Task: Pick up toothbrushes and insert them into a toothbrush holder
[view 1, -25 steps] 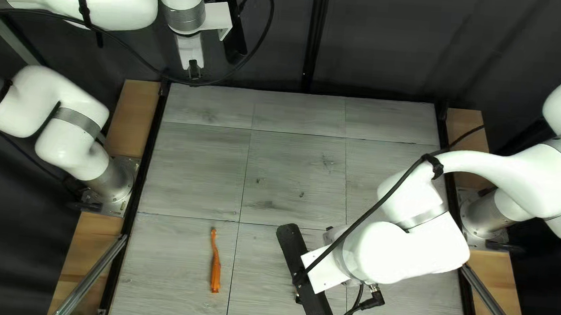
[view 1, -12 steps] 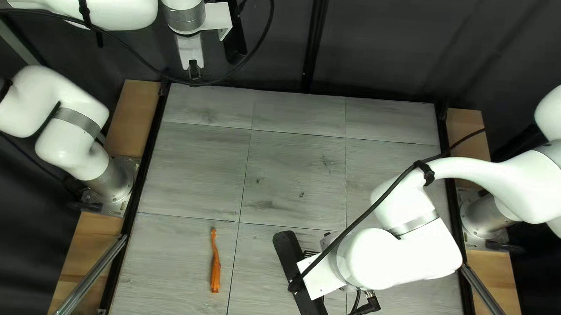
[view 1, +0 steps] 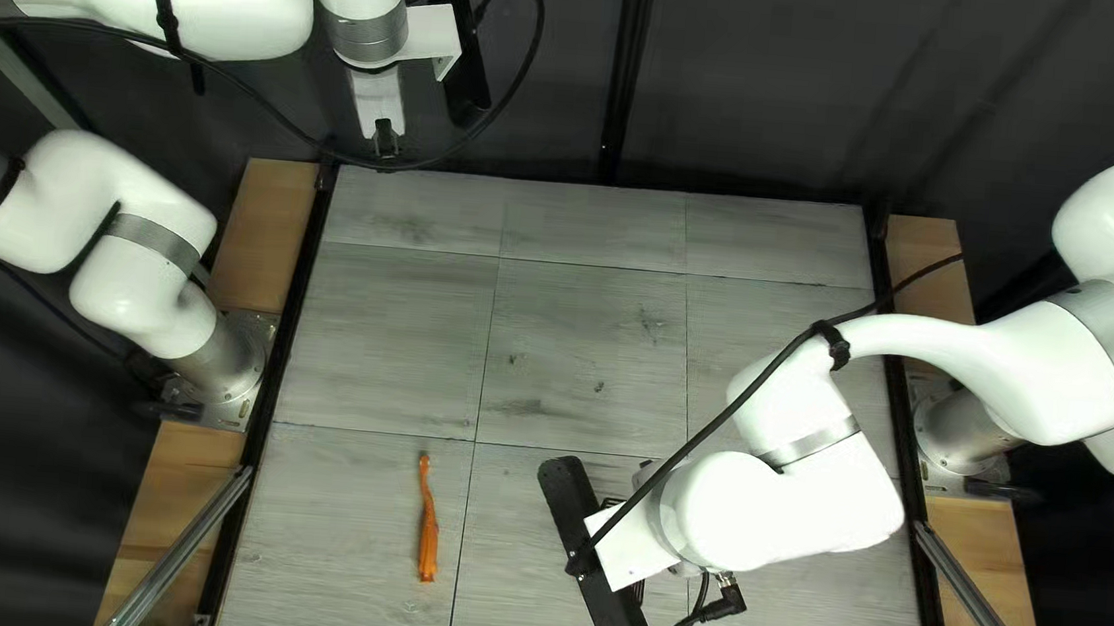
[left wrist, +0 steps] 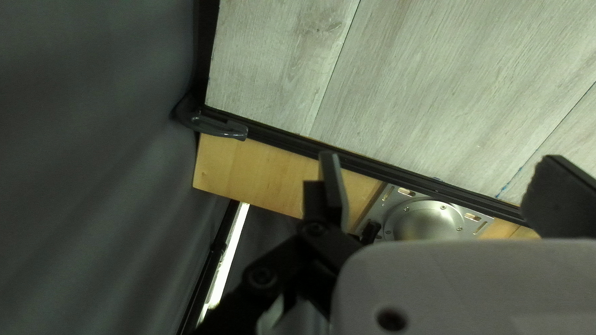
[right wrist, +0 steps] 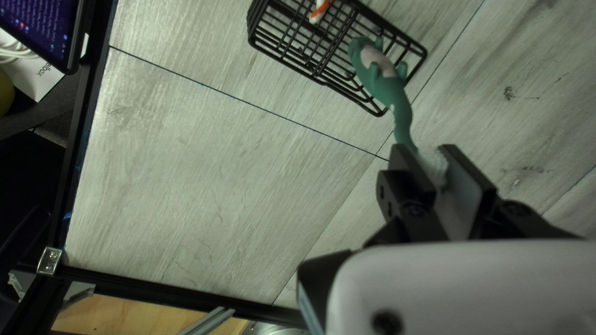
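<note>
The main hazard is the hold itself. The right end effector [right wrist: 424, 151] grips the green toothbrush with a dinosaur-shaped handle [right wrist: 402, 121] by its pale bristle head, so the soft tuft could let the brush swivel or slip once the handle meets the black wire toothbrush holder [right wrist: 323, 80]. The broad handle end overlaps the holder's outline; whether it is above the bars or among them I cannot tell. Its stubby fins could catch a wire on the way in, and a push then might drag or tip the frame. An orange-and-white banded piece [right wrist: 320, 11], probably another toothbrush, shows at the holder and could be knocked by a sideways sweep.

From above, the black camera bar [view 1: 591, 561] and the arm hide most of the holder, so the wrist view should guide alignment. The loose black cable [view 1: 764, 382] could snag in a large turn.

The plain orange toothbrush [view 1: 428, 535] lies on the grey plank worktop [view 1: 581, 342], well apart from the holder toward the left arm's side. Grey planks stretch between the holder and the black edge rail [right wrist: 186, 293], giving room to back off and re-angle. The left end effector [left wrist: 442, 157], its fingers spread around nothing, hangs far from the holder, beyond the far edge.
</note>
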You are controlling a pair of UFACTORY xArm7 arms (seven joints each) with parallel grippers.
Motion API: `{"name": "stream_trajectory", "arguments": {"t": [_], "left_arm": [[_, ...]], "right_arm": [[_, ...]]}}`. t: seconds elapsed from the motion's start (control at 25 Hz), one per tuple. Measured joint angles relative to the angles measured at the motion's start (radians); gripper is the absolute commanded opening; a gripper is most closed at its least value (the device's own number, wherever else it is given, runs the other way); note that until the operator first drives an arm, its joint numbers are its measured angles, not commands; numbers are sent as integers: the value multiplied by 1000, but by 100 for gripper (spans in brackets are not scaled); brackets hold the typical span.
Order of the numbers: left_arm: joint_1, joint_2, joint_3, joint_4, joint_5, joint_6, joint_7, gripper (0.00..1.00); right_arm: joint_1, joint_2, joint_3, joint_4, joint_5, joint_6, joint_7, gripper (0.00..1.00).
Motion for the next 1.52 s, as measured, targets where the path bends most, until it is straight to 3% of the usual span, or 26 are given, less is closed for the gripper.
{"name": "stream_trajectory", "arguments": {"t": [1.52], "left_arm": [[0, 0, 0, 0, 0, 0, 0, 100]], "right_arm": [[-13, 122, -10, 78, 16, 46, 23, 3]]}}
